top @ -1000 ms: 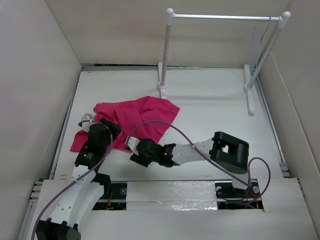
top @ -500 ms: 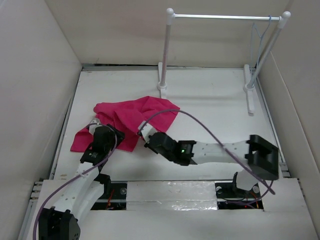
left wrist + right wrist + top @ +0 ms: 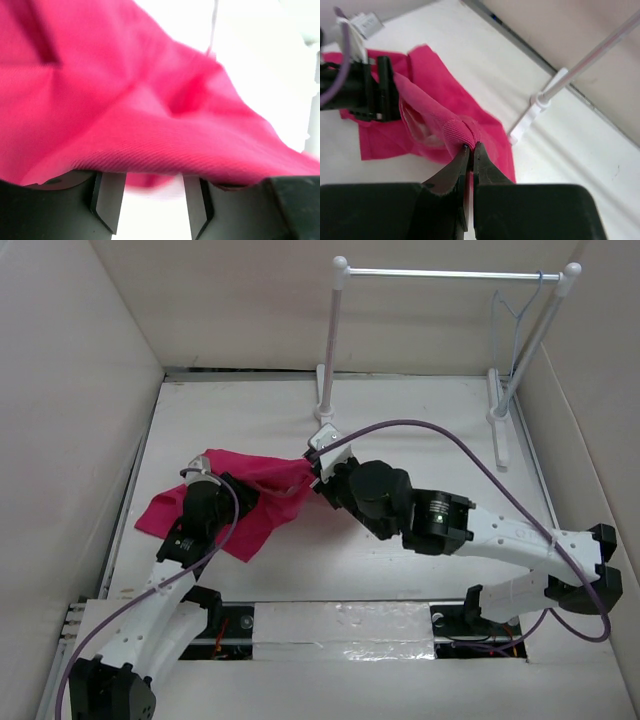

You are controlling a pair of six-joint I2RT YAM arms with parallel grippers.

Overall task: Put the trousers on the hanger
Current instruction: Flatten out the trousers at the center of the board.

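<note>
The magenta trousers (image 3: pixel 255 492) are lying crumpled on the white table (image 3: pixel 430 460), spreading from the right gripper (image 3: pixel 470 148) across to the left gripper (image 3: pixel 152 197) and out beyond it toward the left wall. One bunched fold of the cloth is rising off the table into the right gripper, whose two dark fingers are pressing tight together on it, so the fabric is stretching up in a ridge from the heap below. The left gripper is sitting at the far end of that ridge, a little above the table. Its fingers are standing well apart with bare table showing in the gap, and the pink cloth is draping over their tips, which it hides; whether they are pinching any of it cannot be told. Beyond the right gripper, toward the back wall, the white-poled rack (image 3: pixel 331 350) is standing on its feet. The pale wire hanger (image 3: pixel 510 312) is hanging from the far right end of its silver bar, well apart from both grippers and the trousers. A purple cable (image 3: pixel 440 428) is arching over the right arm.
</note>
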